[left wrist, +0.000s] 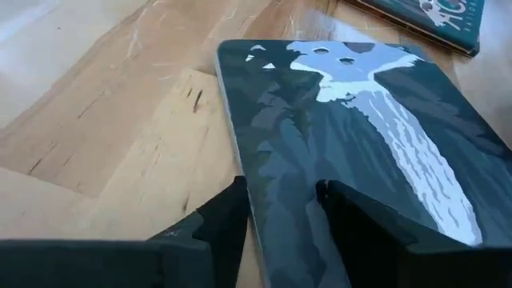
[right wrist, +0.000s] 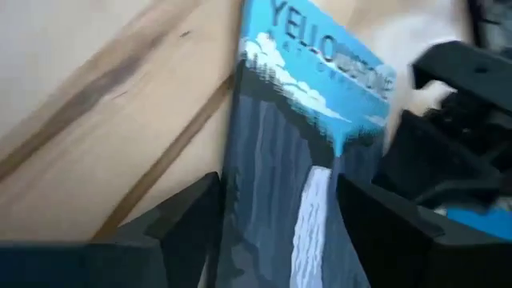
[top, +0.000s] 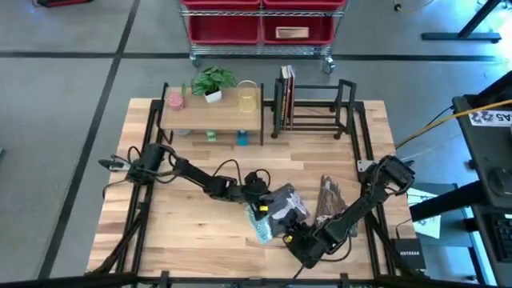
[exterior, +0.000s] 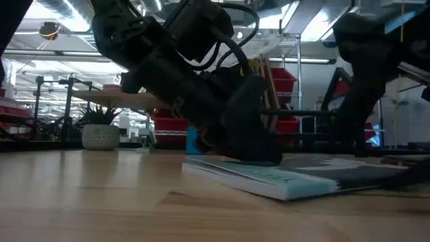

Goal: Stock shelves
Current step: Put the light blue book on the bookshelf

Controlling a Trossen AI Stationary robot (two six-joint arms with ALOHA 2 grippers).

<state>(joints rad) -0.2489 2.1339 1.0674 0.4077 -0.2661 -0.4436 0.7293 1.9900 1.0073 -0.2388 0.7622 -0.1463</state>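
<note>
From above, the wood-topped shelf (top: 212,112) with black legs and the black book rack (top: 314,108), already holding upright books (top: 286,96), stand side by side along the far edge of the pale plank table (top: 184,224), while the left gripper (top: 258,194) and right gripper (top: 294,238) meet over a flat book (top: 280,212) near the front middle. At table height the book (exterior: 289,180) lies flat, a thin slab with a teal edge, and the dark arm (exterior: 195,74) on it hides much of the shelves behind. The left wrist camera shows its gripper (left wrist: 280,212) spread, straddling the matte waterfall-printed cover's (left wrist: 360,152) near edge; the right wrist camera shows its gripper (right wrist: 280,216) spread astride the same book's left edge, blurred, and whether any finger touches it I cannot tell.
</note>
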